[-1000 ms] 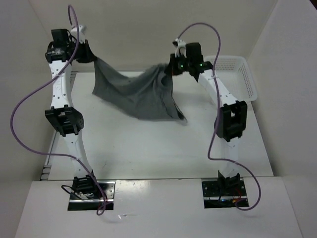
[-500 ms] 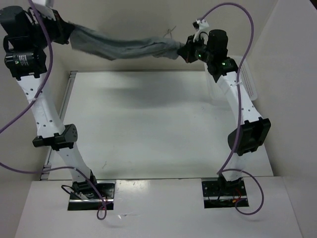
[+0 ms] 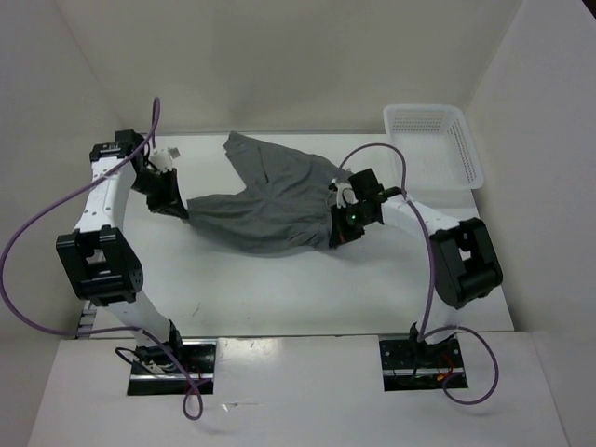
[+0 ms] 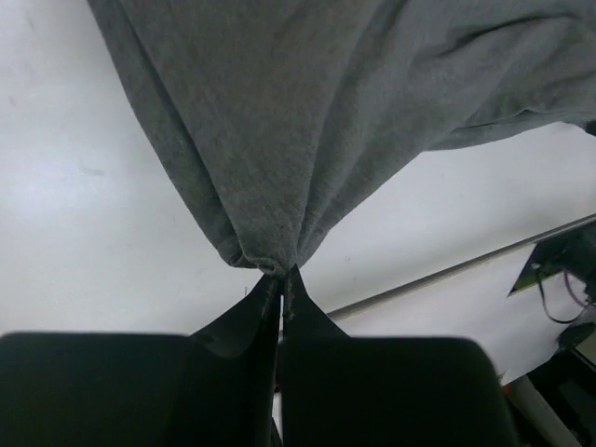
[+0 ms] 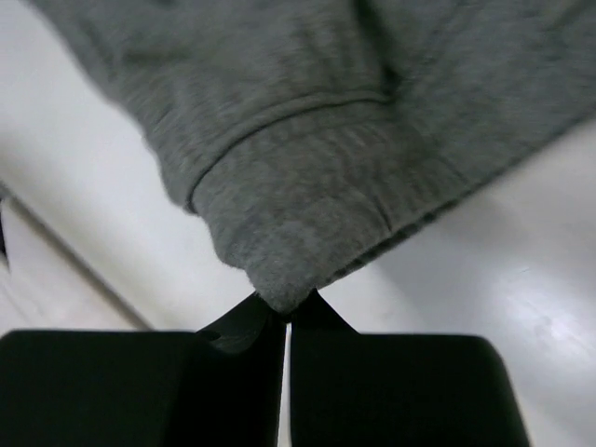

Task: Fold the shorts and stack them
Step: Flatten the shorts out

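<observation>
Shorts of soft grey fabric [image 3: 265,200], just flicked down for folding, are lying between left hand [image 3: 177,206] and right hand [image 3: 339,230], both clamping corners.

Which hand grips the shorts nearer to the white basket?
The right hand; the left hand pinches the shorts at the end away from the basket.

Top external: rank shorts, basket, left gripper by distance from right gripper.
1. shorts: pinched in the right gripper, spreading to its left.
2. basket: far right corner of the table.
3. left gripper: across the shorts, on the left.
</observation>
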Robot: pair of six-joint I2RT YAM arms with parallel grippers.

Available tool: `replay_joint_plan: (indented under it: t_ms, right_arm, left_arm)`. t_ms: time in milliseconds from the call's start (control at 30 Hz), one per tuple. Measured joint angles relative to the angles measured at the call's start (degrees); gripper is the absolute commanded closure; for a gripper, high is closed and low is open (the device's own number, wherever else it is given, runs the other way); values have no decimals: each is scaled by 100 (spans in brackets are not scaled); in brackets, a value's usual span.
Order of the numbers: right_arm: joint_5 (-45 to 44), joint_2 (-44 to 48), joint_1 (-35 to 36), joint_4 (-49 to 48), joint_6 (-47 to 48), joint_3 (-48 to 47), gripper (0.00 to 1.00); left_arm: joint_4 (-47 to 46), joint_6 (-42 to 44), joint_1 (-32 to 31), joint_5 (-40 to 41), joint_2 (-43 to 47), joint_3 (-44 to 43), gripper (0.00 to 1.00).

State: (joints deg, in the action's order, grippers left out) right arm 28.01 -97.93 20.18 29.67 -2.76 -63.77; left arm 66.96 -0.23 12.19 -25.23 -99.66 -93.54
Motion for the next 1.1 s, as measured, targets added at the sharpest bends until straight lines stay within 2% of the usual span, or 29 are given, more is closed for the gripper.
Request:
replay_joint_plan:
  t_ms: [100, 200, 400, 533, 600, 667, 700, 733, 800, 933, 1000, 1067, 1100]
  right_arm:
    - [26, 599, 284, 114, -111, 417, 100]
    - [-74, 1392, 328, 249, -267, 710, 100]
    - [-227, 1427, 542, 588, -361, 564, 100]
    - [-387, 1167, 822, 1198, -404, 164, 100]
    - [-393, 1163, 874, 1517, -424, 63, 96]
    - [-409, 1176, 892, 1832, -570, 87, 61]
    - [-396, 1176, 892, 2006, -669, 136, 52]
    - [-400, 1176, 892, 2162, -717, 160, 48]
    - [-437, 1176, 892, 2444, -872, 184, 31]
    - [-566, 1198, 892, 2933, -1139, 179, 31]
    - [-710, 1250, 892, 3281, -1276, 94, 31]
    - [-946, 1390, 892, 3654, -1445, -232, 39]
    - [-1036, 1504, 894, 3674, -1523, -396, 56]
  left_arm:
    - [297, 0, -120, 291, 433, 601, 96]
    - [415, -2, -289, 638, 758, 1241, 85]
    - [625, 4, -885, 1158, 1062, 2470, 81]
    - [627, 15, -914, 1478, 1161, 2702, 66]
    - [627, 9, -903, 1615, 1248, 2787, 59]
    - [629, 0, -901, 1770, 1318, 2861, 56]
    - [629, 9, -901, 1825, 1331, 2874, 54]
    - [605, 9, -901, 1886, 1331, 2876, 52]
    - [424, 2, -901, 1974, 1331, 2857, 47]
    - [-214, 4, -901, 2100, 1176, 2487, 43]
    - [-702, 9, -903, 2138, 920, 2149, 37]
    - [-1263, 2, -938, 2149, 623, 1843, 35]
    - [-1521, -2, -977, 2157, 476, 1755, 34]
